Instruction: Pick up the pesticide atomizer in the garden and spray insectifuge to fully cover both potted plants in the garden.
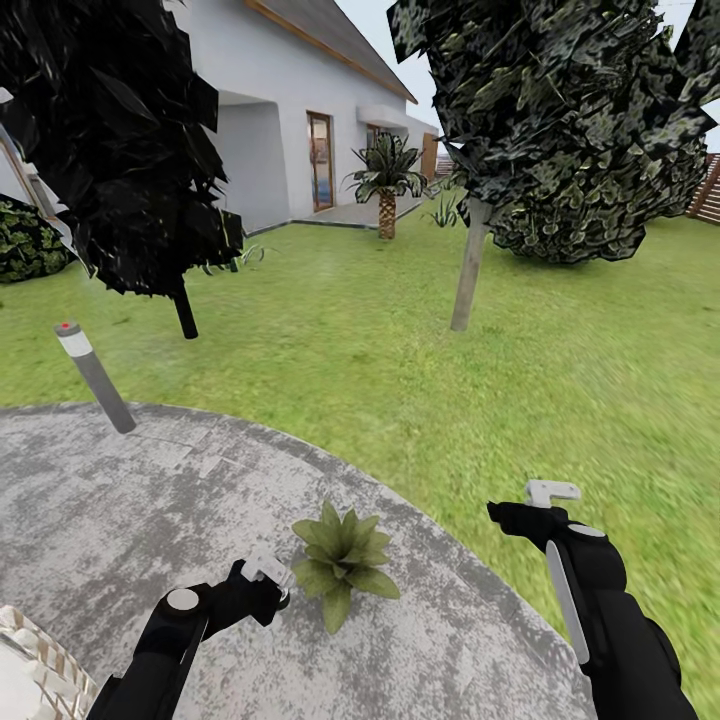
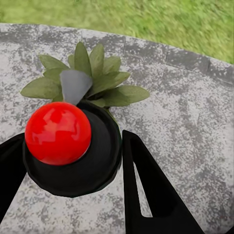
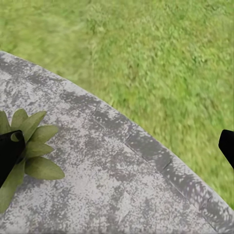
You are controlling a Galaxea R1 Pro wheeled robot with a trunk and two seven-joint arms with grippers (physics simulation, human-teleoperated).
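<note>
potted plant (image 1: pixel 342 565) on patio (image 1: pixel 120 520), lawn (image 1: pixel 420 340) behind.

You had one plant (image 1: pixel 342 566) in front of you: a low rosette of pointed green leaves, sitting upright on the grey mottled patio (image 1: pixel 150 510), near its curved edge with the lawn (image 1: pixel 400 340). Pot wasn't visible from the head view. In the left wrist view a black round top with a red ball (image 2: pixel 58 132) sat between the fingers; bottle body hidden.

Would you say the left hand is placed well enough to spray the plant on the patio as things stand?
Probably yes: the left hand holds something with a red-topped black cap beside the plant, with nothing between them on the patio.
</note>
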